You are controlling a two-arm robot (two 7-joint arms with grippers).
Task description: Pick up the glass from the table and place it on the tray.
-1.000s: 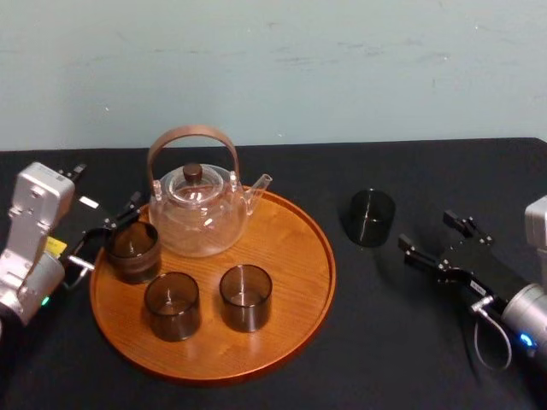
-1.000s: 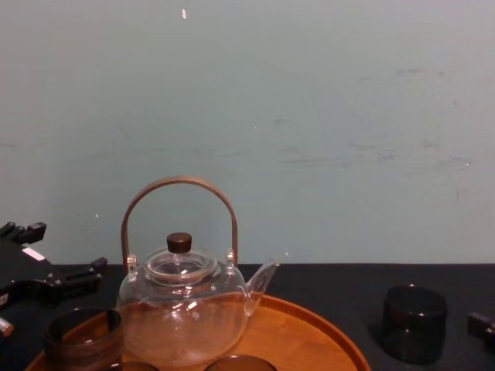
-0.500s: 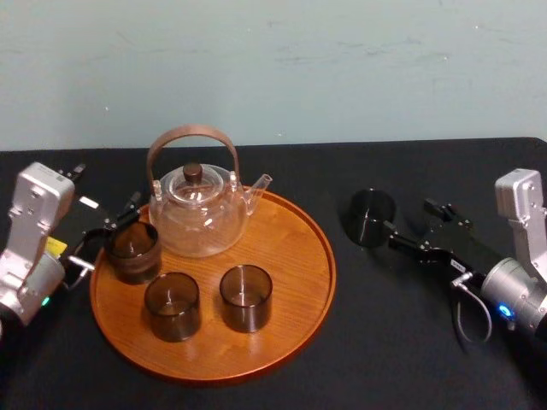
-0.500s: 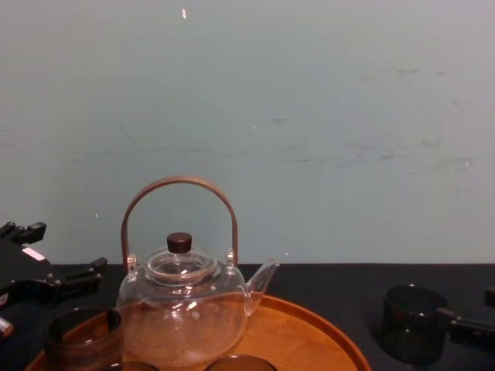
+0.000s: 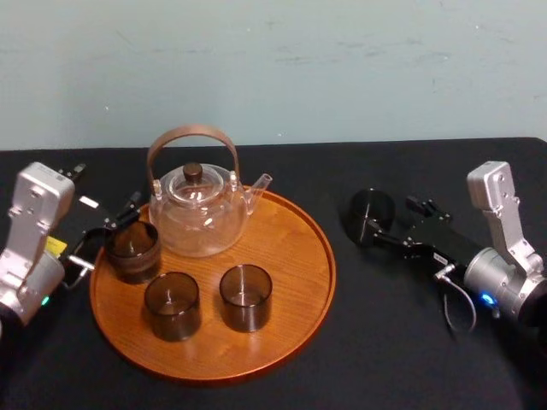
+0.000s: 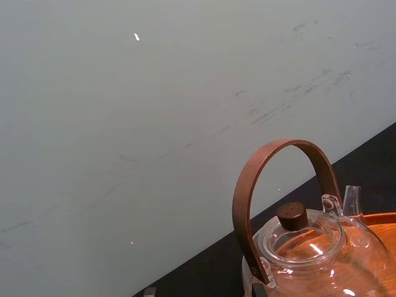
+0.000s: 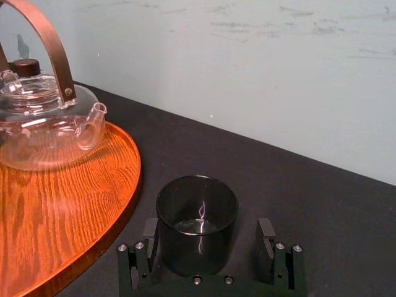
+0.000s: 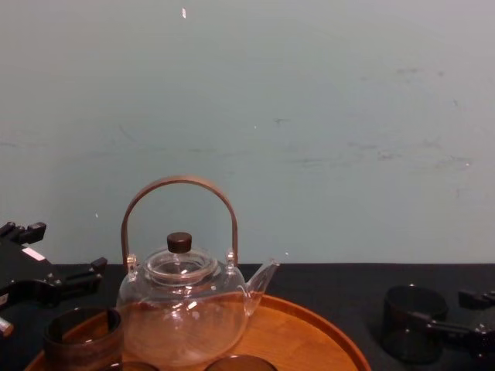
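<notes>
Dark smoked cylindrical glass (image 5: 370, 213): stands upright on the desk, mouth up, off the tray and just right of its rim, with a strip of black cloth between; sits low on the right in the chest view (image 8: 414, 328).

Large round orange-brown wooden tray (image 5: 318, 286): lies flat on the desk left of that glass, with a low raised rim; shows its grain and curved edge in the right wrist view (image 7: 55, 210).

Right gripper (image 5: 390, 219): reaches in from the right at desk level, with the fingers spread wide on either side of the glass and not closed on it. In the right wrist view (image 7: 208, 229), one finger (image 7: 139, 260) sits just beside the glass wall and the other finger (image 7: 275, 257) stands off with bare black cloth between.

Left gripper (image 5: 105, 190): hangs at the tray's left edge, just behind the leftmost glass on the tray, with the fingers apart and closed on nothing; sits at the far left in the chest view (image 8: 58, 251).

Clear glass teapot (image 5: 197, 218): stands on the tray's back left part, under an arched brown handle, with a dark knob on the lid and the spout pointing right.

Three more dark glasses: stand upright on the tray, a single glass (image 5: 132, 250) at the left edge in front of the teapot and a pair of glasses (image 5: 172, 305) side by side nearer the front.

Black cloth-covered desk (image 5: 402, 350): carries the tray and the lone glass.

Pale blue-green wall (image 5: 342, 68): rises behind the desk, lightly scuffed.
</notes>
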